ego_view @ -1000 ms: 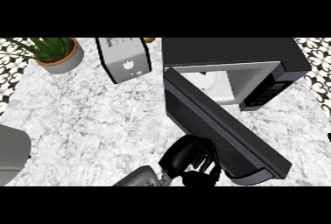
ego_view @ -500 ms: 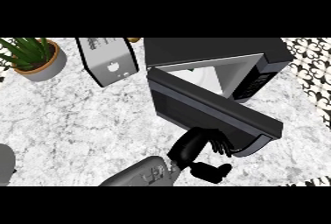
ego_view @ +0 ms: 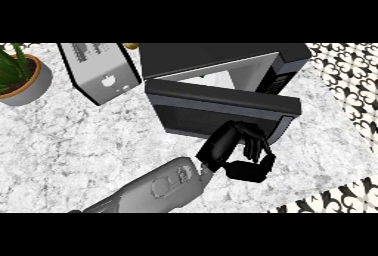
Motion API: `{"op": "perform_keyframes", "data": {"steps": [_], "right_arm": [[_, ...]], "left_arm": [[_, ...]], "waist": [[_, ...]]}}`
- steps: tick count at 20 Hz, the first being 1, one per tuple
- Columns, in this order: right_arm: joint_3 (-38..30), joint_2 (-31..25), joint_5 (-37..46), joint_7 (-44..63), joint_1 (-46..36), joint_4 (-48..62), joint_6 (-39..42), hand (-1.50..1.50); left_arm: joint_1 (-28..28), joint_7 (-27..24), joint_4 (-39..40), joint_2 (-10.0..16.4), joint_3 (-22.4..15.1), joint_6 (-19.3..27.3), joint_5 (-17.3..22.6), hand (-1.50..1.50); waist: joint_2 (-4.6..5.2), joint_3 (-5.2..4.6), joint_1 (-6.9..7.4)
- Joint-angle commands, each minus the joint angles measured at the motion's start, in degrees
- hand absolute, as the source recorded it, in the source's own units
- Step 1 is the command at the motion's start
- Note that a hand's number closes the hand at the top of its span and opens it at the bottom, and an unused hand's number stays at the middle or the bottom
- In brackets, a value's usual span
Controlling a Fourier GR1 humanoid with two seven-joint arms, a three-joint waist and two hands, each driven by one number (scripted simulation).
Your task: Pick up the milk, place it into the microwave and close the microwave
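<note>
The black microwave point(ego_view: 221, 57) stands at the back of the marble counter point(ego_view: 81, 145). Its door point(ego_view: 221, 107) is swung most of the way across the opening, leaving a narrow gap at the top. Through that gap a pale interior point(ego_view: 221, 77) shows; I cannot make out the milk in it. My left hand point(ego_view: 240, 145) rests against the door's outer face near its lower right edge, fingers lying on the panel and thumb hanging below. It holds nothing. Its grey forearm point(ego_view: 162, 187) comes in from the lower left. My right hand shows nowhere.
A silver toaster-like appliance point(ego_view: 100, 70) stands left of the microwave. A potted plant point(ego_view: 18, 75) sits at the far left. The counter ends at the right, where patterned floor point(ego_view: 347, 75) shows.
The door has swung from partly open to nearly across the opening, with my left hand following it. The view has also turned, shifting the plant and the silver appliance.
</note>
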Motion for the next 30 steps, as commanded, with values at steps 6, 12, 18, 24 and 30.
{"op": "perform_keyframes", "data": {"steps": [6,12,18,24,30], "right_arm": [[-0.26,-3.29,-4.19,3.07,-1.69,-2.48,2.13,-1.5],[-0.71,-5.55,-6.23,4.78,-3.27,-2.65,3.02,-1.5],[-1.32,-6.97,-8.48,5.8,-4.42,-3.48,3.37,-1.5],[-2.43,-9.63,-10.3,7.46,-6.26,-3.21,3.73,-1.5],[-3.42,-11.33,-11.67,8.53,-7.33,-2.44,3.81,-1.5]], "left_arm": [[-9.07,-1.51,5.48,-0.16,3.61,2.37,6.09,1.5],[-13.37,-2.61,8.73,-0.15,4.47,3.12,8.76,1.5],[-17.19,-3.64,12.68,-0.14,6.0,3.47,10.83,1.5],[-20.44,-3.49,15.69,-0.1,6.88,4.09,12.77,1.5],[-20.28,-4.59,15.76,-0.06,6.24,5.78,14.18,1.5]], "waist": [[0.89,0.17,-4.91],[1.74,0.27,-6.89],[2.47,0.33,-9.08],[2.9,0.38,-10.18],[3.15,0.46,-11.45]]}}
